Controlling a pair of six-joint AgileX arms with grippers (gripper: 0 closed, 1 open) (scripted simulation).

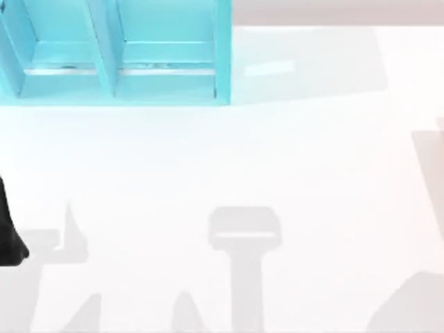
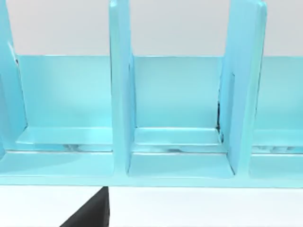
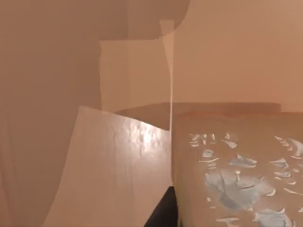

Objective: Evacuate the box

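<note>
A light blue open rack (image 1: 118, 52) with upright dividers stands at the table's back left; its compartments hold nothing that I can see. The left wrist view faces the rack (image 2: 177, 142) from close by, with a dark part of my left gripper (image 2: 92, 213) at the picture's lower edge. My left arm (image 1: 8, 236) reaches in at the table's left edge. The right wrist view is close to tan, cardboard-like panels (image 3: 118, 175), apparently the box, and a tan block with pale blue flecks (image 3: 236, 175). A dark bit of my right gripper (image 3: 163, 213) shows beside that block.
The white table (image 1: 229, 159) carries only grey shadows of the arms across its front half and right edge. A pale wall runs behind the rack.
</note>
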